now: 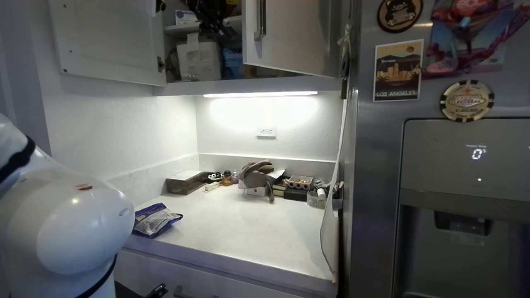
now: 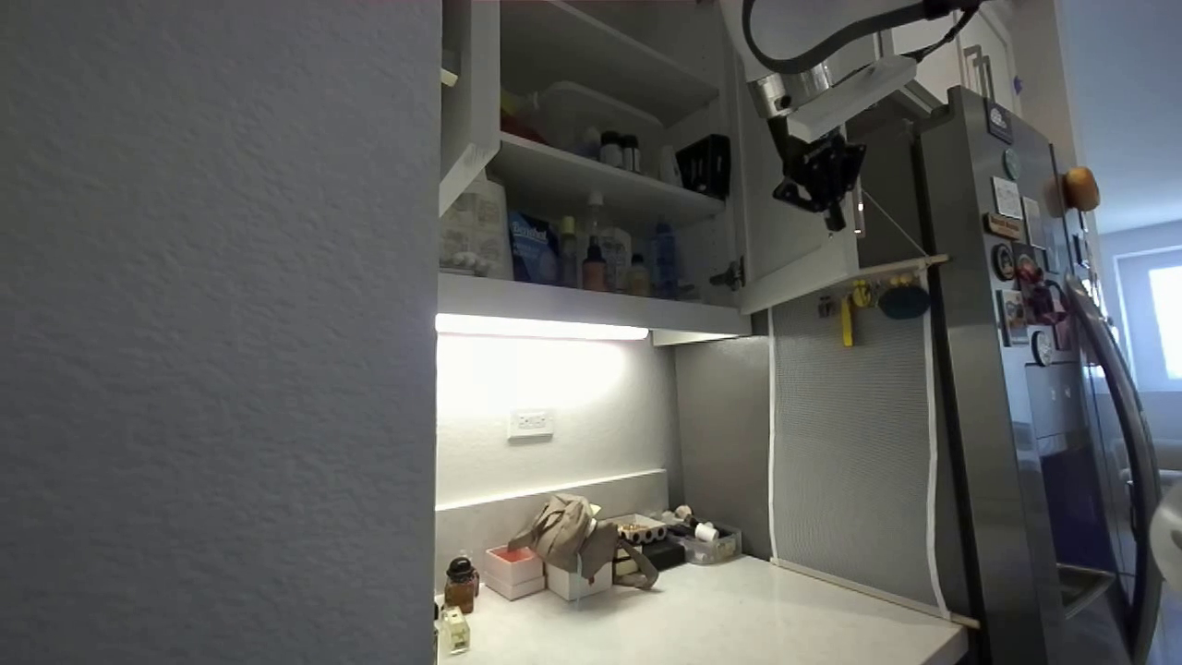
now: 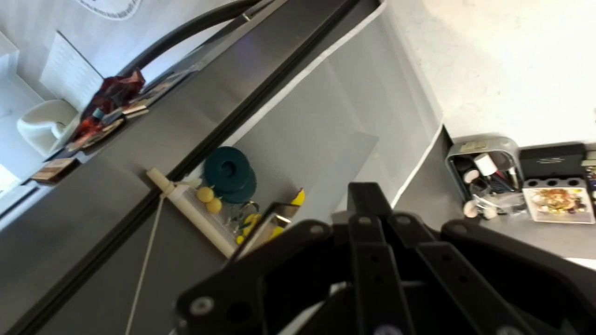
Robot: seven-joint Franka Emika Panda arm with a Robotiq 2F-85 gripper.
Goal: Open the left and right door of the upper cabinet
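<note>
Although the left door [image 1: 109,45] of the upper cabinet [image 2: 591,309] stands wide, the right door [image 1: 294,37] is angled only part-way out in an exterior view, its bar handle [image 1: 260,20] facing outward. The gripper [image 3: 368,197], fingertips together and apparently holding nothing, hangs near that door's free edge on the inner side, presumably to push it outward; contact cannot be confirmed. Swing room lies forward, probably limited by the adjacent stainless-steel refrigerator [image 1: 377,165]

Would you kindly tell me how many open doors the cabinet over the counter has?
2: the left door, by the white wall, and the right door, by the fridge. Their tops run out of frame; no others seem hidden.
</note>
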